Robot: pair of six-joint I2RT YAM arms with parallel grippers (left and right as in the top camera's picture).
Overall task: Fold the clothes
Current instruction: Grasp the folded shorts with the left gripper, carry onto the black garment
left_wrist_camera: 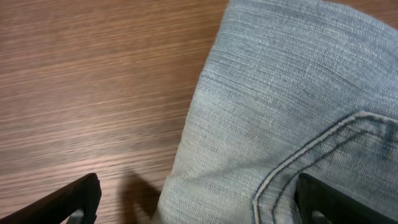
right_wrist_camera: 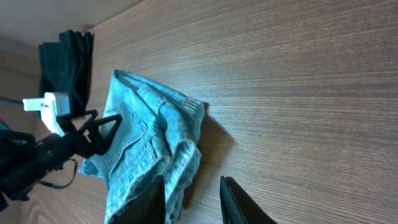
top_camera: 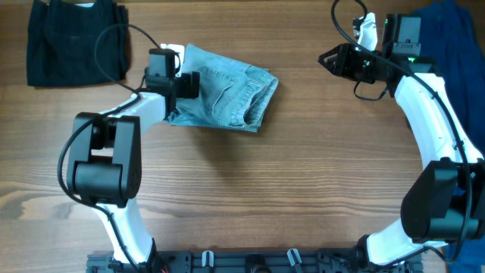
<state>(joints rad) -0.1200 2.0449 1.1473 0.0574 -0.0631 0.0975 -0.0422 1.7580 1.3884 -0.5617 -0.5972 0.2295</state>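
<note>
at the upper left of the wooden table (top_camera: 303, 174), the folded light-blue denim shorts (top_camera: 227, 87) lie flat. over their left edge hangs the left gripper (left_wrist_camera: 198, 186), jaws spread wide and empty. well apart at the right, the right gripper (right_wrist_camera: 192, 183) has its jaws narrow, gripping nothing. a black garment (top_camera: 72, 42) and a royal-blue garment (top_camera: 458, 45) lie at the far corners.

Wooden table (top_camera: 303, 174), denim shorts (top_camera: 227, 95), black garment (top_camera: 72, 42), blue garment (top_camera: 458, 38)
</note>
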